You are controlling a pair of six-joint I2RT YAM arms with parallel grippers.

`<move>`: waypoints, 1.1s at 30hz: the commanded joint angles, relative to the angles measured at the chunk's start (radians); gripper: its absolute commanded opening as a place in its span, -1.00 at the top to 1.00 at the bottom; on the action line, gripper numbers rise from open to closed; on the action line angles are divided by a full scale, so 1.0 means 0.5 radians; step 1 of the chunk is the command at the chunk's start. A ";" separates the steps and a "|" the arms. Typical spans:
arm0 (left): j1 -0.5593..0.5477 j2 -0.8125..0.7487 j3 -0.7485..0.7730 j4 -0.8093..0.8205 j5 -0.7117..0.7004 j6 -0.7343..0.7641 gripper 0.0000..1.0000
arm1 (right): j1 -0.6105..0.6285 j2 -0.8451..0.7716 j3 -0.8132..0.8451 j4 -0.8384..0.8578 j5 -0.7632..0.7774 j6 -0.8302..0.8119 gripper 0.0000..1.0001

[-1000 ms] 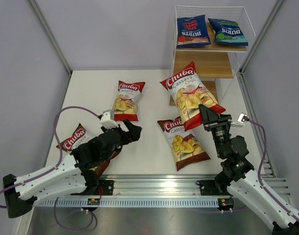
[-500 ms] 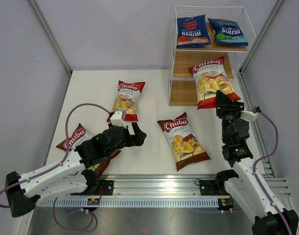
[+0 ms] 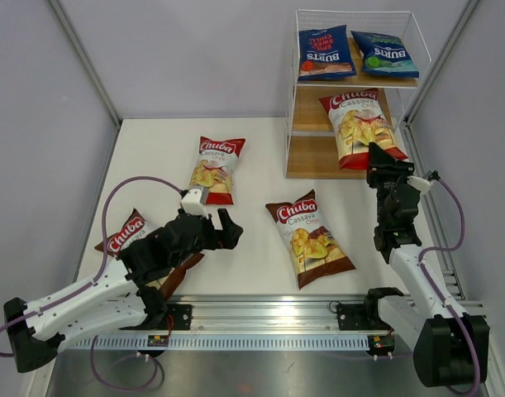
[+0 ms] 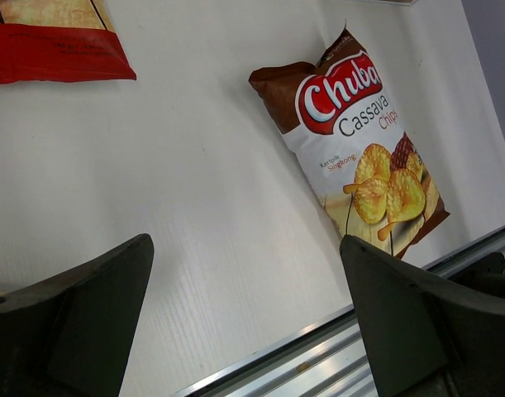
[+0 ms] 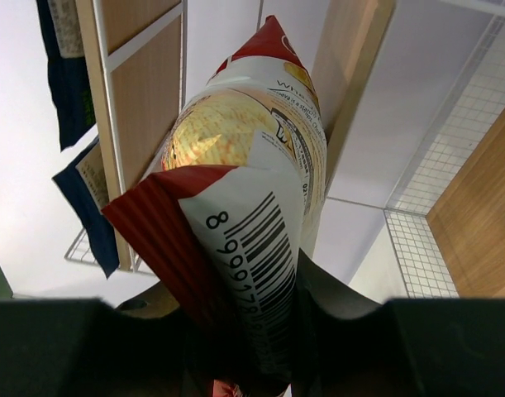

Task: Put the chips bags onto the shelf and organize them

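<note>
The shelf (image 3: 312, 157), a white wire rack with wooden tiers, stands at the back right. Two dark-blue Burts bags (image 3: 326, 52) (image 3: 384, 53) lie on its top tier. My right gripper (image 3: 383, 162) is shut on the bottom seam of a red-and-white Chuba bag (image 3: 360, 124), which leans over the middle and lower tiers. In the right wrist view that bag (image 5: 250, 157) rises from the gripper (image 5: 260, 364) between the shelf boards (image 5: 145, 91). My left gripper (image 3: 224, 228) hangs open over bare table. A brown Chuba bag (image 3: 310, 236) (image 4: 364, 157) lies to its right.
A second red-and-white Chuba bag (image 3: 212, 169) lies flat at the table's middle left. Another brown Chuba bag (image 3: 126, 235) lies partly under my left arm. The aluminium rail (image 3: 269, 318) runs along the near edge. Grey walls close in the table on both sides.
My right arm has carried the red-and-white bag from above the table over to the shelf's tiers. My left gripper has shifted slightly and stays open.
</note>
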 commanded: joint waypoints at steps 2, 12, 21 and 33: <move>0.006 -0.073 0.096 -0.012 0.051 0.024 -0.98 | -0.018 0.111 0.125 0.082 0.272 0.080 0.38; 0.006 -0.235 0.290 -0.291 0.045 0.109 -0.98 | -0.037 0.494 0.395 0.171 0.303 0.016 0.31; 0.006 -0.294 0.480 -0.528 -0.032 0.260 -0.98 | -0.058 0.725 0.545 0.214 0.282 -0.015 0.20; 0.006 -0.361 0.483 -0.540 -0.121 0.349 -0.98 | -0.086 0.952 0.681 0.214 0.257 0.009 0.10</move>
